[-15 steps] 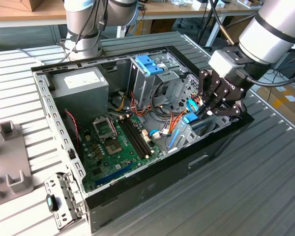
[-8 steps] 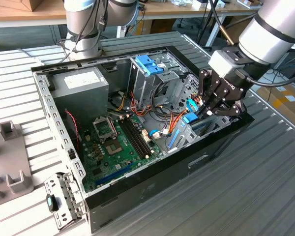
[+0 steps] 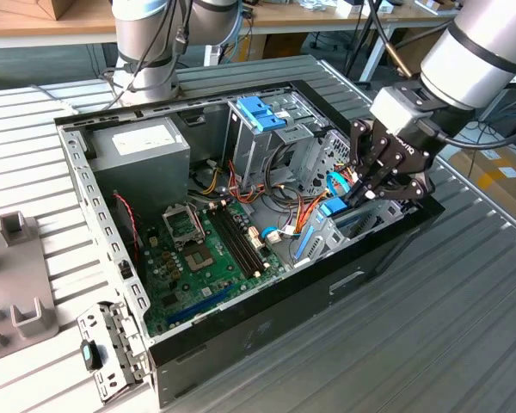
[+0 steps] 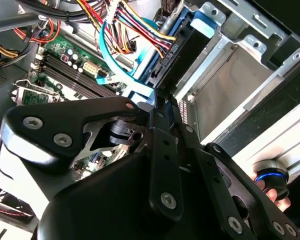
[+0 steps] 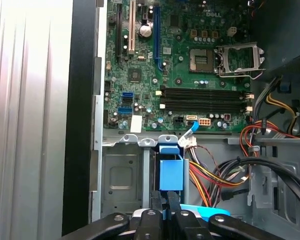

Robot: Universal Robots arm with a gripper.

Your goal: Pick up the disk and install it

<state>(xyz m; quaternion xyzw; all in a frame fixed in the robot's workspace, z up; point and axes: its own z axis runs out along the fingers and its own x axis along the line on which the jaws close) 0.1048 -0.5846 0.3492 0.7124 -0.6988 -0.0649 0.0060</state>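
The disk (image 3: 334, 209) stands on edge in the metal drive bay (image 3: 322, 237) at the open computer case's side, on the exterior view's right. It is a dark slab (image 4: 177, 47) in a bright blue carrier (image 5: 170, 173). My gripper (image 3: 354, 196) reaches down from the exterior view's right and is shut on the carrier's upper edge. Its black fingers (image 5: 172, 210) pinch the blue plastic in the first wrist view. In the second wrist view the gripper (image 4: 157, 97) closes on the carrier's end, above the grey bay wall (image 4: 230, 90).
Coloured wire bundles (image 5: 210, 175) and a thin light-blue cable (image 4: 107, 55) run beside the bay. The motherboard (image 3: 198, 258) lies in the case's middle, and an upright metal cage with a blue handle (image 3: 262, 112) stands behind. A second arm's base (image 3: 146, 60) is at the back.
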